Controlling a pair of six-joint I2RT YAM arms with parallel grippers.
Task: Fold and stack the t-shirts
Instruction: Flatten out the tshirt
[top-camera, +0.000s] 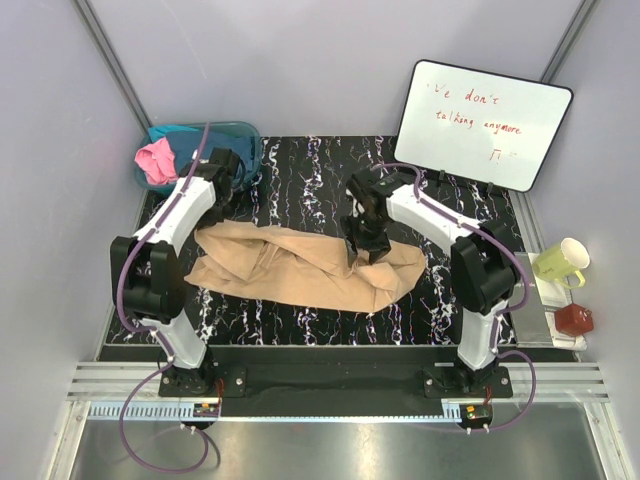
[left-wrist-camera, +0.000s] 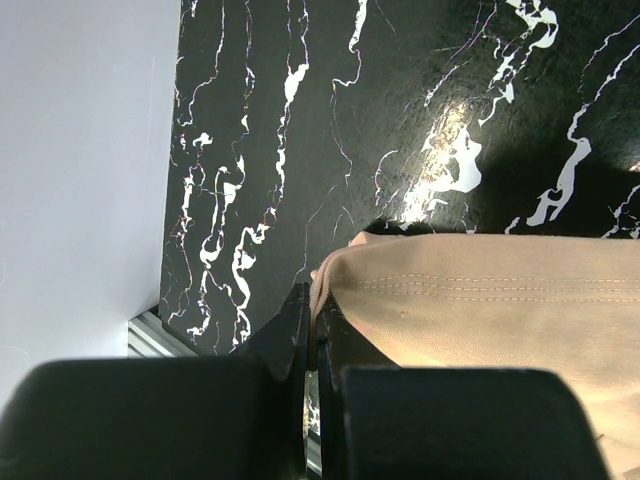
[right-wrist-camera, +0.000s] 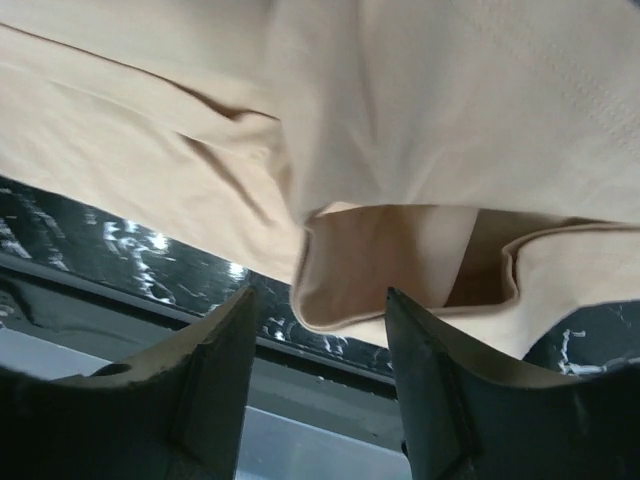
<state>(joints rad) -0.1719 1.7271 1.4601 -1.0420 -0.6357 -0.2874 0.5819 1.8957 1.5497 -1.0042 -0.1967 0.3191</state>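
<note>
A light tan t-shirt (top-camera: 300, 265) lies crumpled across the middle of the black marbled table (top-camera: 300, 170). My left gripper (top-camera: 222, 205) is at the shirt's far left corner. In the left wrist view my left gripper (left-wrist-camera: 315, 320) is shut on the stitched hem of the tan shirt (left-wrist-camera: 480, 300). My right gripper (top-camera: 366, 246) hangs over the shirt's right part. In the right wrist view my right gripper (right-wrist-camera: 320, 310) is open, with a loose fold of the tan shirt (right-wrist-camera: 380, 260) just beyond the fingertips and nothing pinched. A pink shirt (top-camera: 155, 160) and a dark teal-blue one (top-camera: 172, 133) sit in the tub.
A see-through teal tub (top-camera: 240, 140) stands at the back left corner. A whiteboard (top-camera: 485, 120) leans at the back right. A yellow-green mug (top-camera: 562, 262) and a small red object (top-camera: 573, 320) stand on a ledge at the right. Walls close in on both sides.
</note>
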